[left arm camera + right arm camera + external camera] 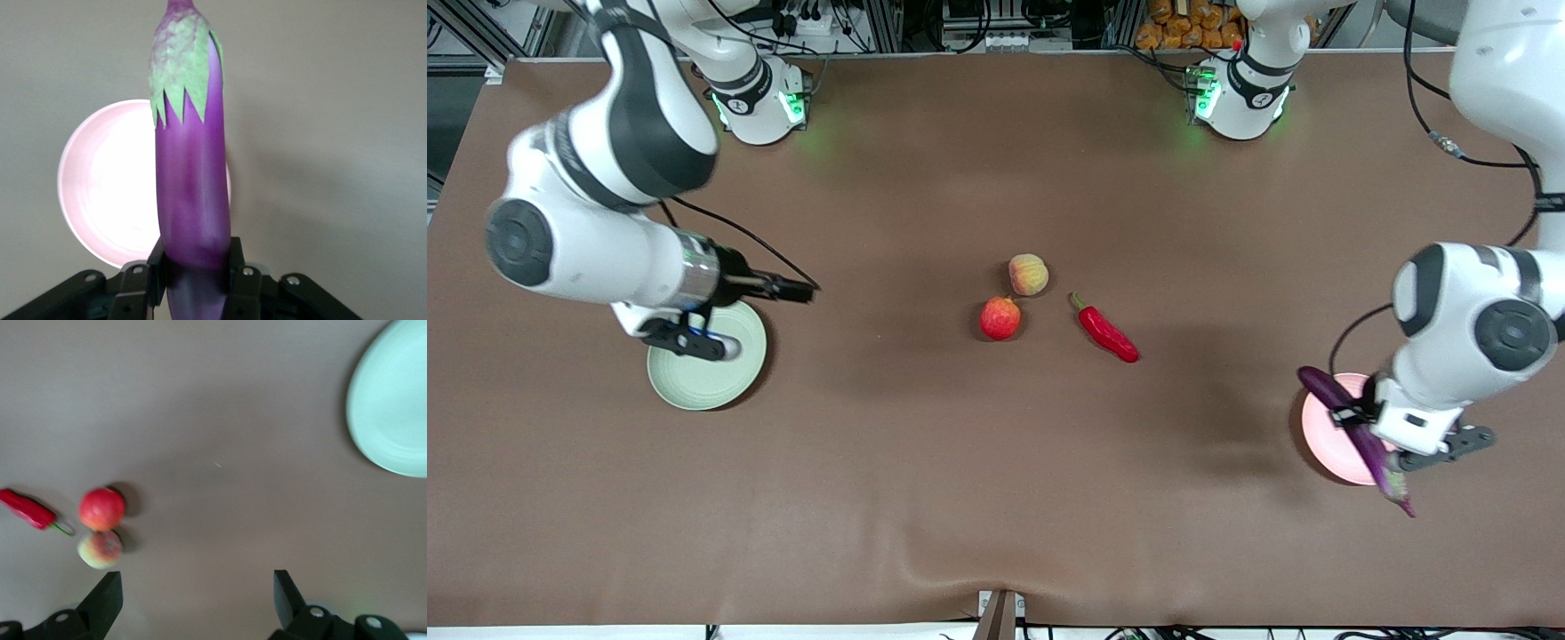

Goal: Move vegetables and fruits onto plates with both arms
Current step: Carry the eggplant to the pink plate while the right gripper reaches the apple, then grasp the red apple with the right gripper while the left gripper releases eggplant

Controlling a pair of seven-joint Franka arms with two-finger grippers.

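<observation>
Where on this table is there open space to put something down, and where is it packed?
The brown table is bare between the green plate and the red fruit, and between the chili and the pink plate. It is crowded mid-table, where the peach clusters with them. The left claw holds the eggplant over the pink plate.

I see the purple eggplant (1352,431) gripped above my pink plate (1325,436); the peach (1028,274), red fruit (1000,318) and chili (1107,330) lie mid-table, the green plate (720,378) bare.
</observation>
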